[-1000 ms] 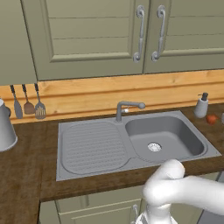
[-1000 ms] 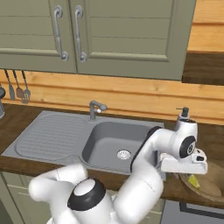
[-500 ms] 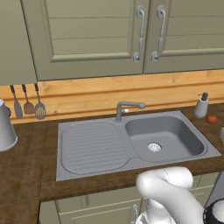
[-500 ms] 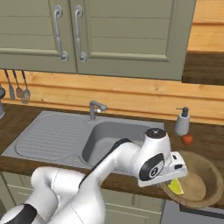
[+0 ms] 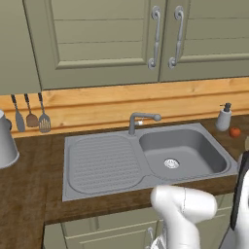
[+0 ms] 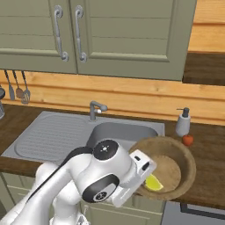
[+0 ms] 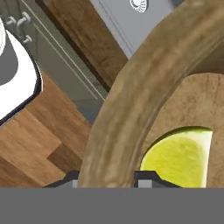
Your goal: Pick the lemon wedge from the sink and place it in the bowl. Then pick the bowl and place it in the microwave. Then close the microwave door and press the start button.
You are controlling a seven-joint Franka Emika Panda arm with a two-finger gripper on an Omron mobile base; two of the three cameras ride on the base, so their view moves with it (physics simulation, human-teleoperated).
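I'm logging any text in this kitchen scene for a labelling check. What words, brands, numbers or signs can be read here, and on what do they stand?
None: no readable text, number or sign shows in any view.
The soap dispenser carries no legible label.
The cabinet doors, sink, bowl and lemon wedge are plain.
The robot's gripper, closed on the bowl's rim, bears no marking.

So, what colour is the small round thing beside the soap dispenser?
Red-orange; the small round thing by the soap dispenser shows best in the right base view.
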